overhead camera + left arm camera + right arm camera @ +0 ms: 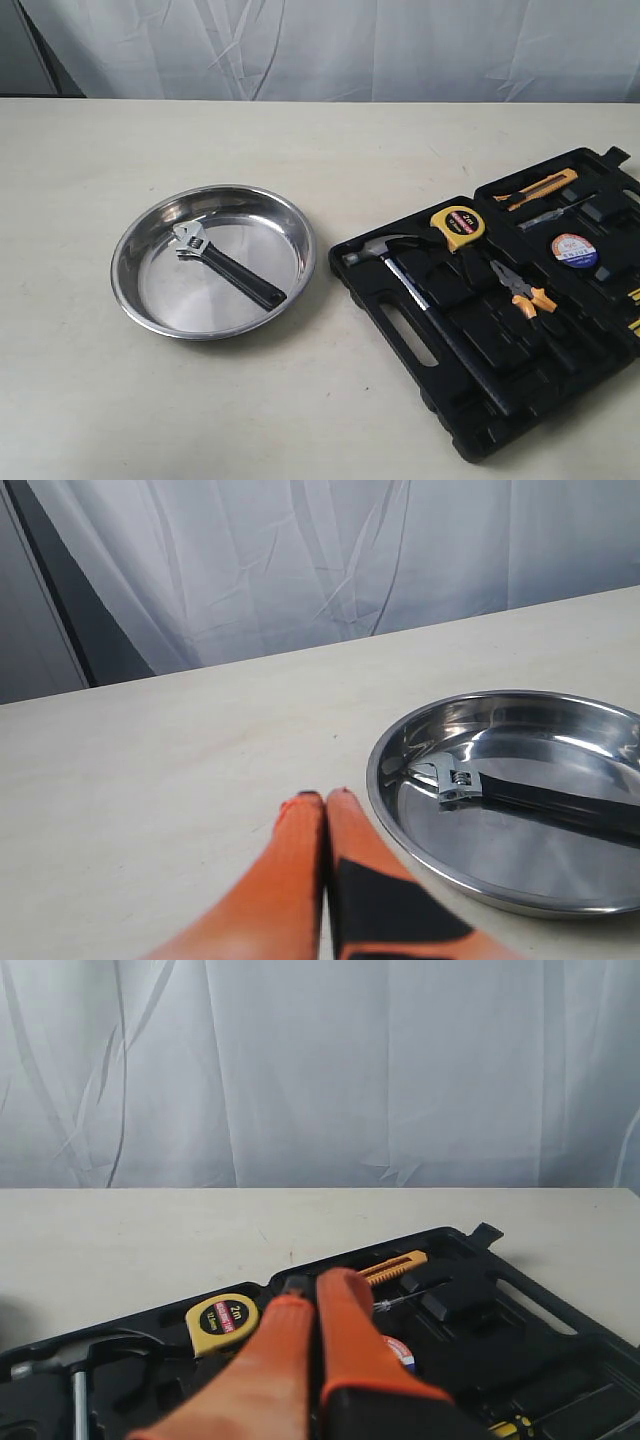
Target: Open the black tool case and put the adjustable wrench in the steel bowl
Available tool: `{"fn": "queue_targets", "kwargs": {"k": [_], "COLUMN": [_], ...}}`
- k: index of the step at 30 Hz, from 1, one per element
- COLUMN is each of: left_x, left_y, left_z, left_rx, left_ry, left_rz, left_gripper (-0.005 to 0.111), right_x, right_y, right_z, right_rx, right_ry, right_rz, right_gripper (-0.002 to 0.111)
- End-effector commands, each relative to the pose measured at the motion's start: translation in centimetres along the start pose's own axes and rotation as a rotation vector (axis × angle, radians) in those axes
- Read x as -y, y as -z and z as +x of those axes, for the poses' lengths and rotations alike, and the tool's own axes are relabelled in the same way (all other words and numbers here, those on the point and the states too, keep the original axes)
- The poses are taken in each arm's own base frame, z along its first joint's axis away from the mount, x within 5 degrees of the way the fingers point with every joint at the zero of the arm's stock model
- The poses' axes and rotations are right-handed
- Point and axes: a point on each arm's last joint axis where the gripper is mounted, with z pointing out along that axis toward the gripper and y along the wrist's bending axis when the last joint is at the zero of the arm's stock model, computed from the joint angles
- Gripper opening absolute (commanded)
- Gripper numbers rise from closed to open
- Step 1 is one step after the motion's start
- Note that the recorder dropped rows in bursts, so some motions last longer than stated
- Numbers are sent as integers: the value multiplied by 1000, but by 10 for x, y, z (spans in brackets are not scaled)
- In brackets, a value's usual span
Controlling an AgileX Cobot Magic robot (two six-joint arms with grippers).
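**Exterior view.** The bowl [131, 243] is sitting on the left half of the tabletop [330, 140], about midway between the curtain-side edge and the near edge. The wrench [228, 267] is lying flat inside it, with its silver head pointing toward the far left corner. Its black handle is running toward the near right corner, the end lying against the bowl's wall. The case [480, 400] is lying open by the near right corner, just right of the bowl and passing out of view at the right. Its slots are holding a hammer [385, 247], tape measure [456, 226], pliers [525, 292], knife [540, 187] and tape roll [573, 250]. Neither arm is showing here.

**Left wrist view.** The left gripper [322, 808] is keeping well above bare tabletop just beside the bowl's rim, touching neither bowl nor wrench. Its orange jaws are pressed together and pinching nothing.

**Right wrist view.** The right gripper [316, 1295] is hanging above the open case, near the tape measure. Its jaws are likewise pressed together and carrying nothing.
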Motion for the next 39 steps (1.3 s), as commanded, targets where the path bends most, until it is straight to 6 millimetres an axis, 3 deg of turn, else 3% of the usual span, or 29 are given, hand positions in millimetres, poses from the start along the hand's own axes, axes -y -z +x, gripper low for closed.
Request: {"fn": "queue_targets", "kwargs": {"k": [1, 39], "left_x": [0, 0], "left_y": [0, 0], "left_z": [1, 1], "left_rx": [-6, -6], "left_ry": [6, 6], "left_rz": [-1, -1], "left_gripper": [0, 0], "right_x": [0, 0], "right_y": [0, 0], "right_z": [0, 0], "right_rx": [9, 8], "right_ry": [12, -8], "right_rz": [6, 3], "right_gripper": [-1, -1]}}
